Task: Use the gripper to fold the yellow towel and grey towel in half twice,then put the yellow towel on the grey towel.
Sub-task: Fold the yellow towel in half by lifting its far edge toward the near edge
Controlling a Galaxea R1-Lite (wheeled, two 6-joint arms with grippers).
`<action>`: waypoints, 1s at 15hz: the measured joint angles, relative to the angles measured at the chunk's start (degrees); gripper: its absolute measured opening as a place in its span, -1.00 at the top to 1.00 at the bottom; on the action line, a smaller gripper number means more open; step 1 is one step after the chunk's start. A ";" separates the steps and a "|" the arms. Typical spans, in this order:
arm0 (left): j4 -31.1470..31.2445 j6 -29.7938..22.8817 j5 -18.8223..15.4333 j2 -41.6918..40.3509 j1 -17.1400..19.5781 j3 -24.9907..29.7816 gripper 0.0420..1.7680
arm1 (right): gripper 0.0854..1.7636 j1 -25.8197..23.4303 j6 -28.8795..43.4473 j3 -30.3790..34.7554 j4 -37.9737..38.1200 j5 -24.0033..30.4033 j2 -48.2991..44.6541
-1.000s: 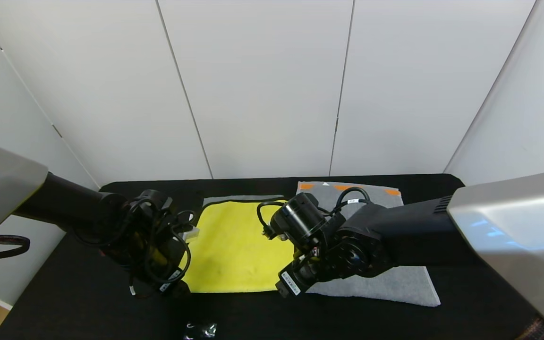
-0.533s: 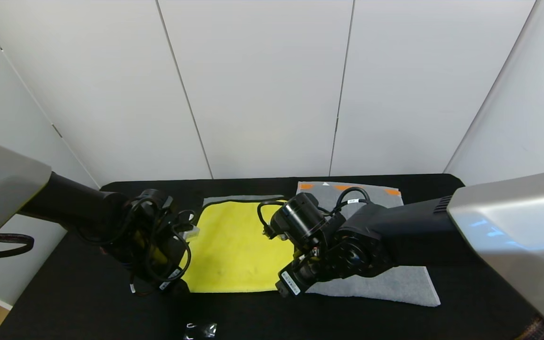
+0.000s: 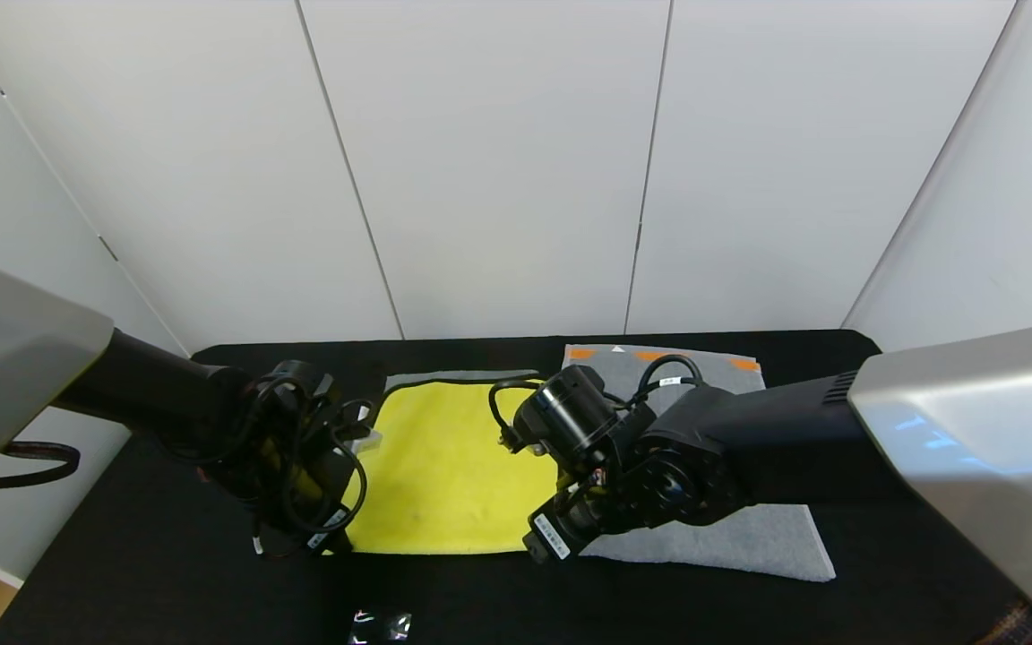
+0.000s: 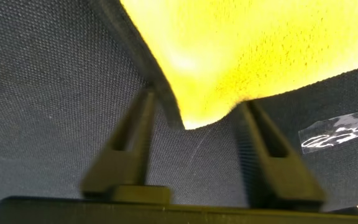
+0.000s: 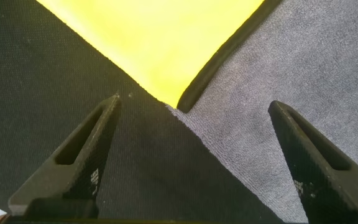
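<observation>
The yellow towel lies flat mid-table, its grey reverse showing as a strip along the far edge. Its right side overlaps the grey towel, whose orange band is at the far end. My left gripper is open and low over the table. The yellow towel's near-left corner lies between its fingers. My right gripper is open wide over the yellow towel's near-right corner, where it meets the grey towel. In the head view both wrists hide the fingers.
The black table has a scrap of clear plastic near its front edge, also seen in the left wrist view. The yellow towel's white tag sticks out at its left edge. White wall panels stand behind.
My left arm has barely moved, and still covers the yellow towel's near-left corner. The right arm and both towels have not moved.
</observation>
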 joint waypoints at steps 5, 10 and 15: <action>0.05 0.02 -0.02 -0.04 0.04 -0.11 0.93 | -0.94 0.11 0.09 -0.10 -0.09 0.02 0.00; 0.07 -0.15 -0.35 -0.24 0.04 -0.06 0.93 | -0.94 0.79 0.02 -0.57 0.32 -0.06 0.77; 0.02 -0.12 -0.49 -0.26 0.20 -0.06 0.93 | -0.94 1.68 -0.15 -2.80 4.62 -1.61 2.73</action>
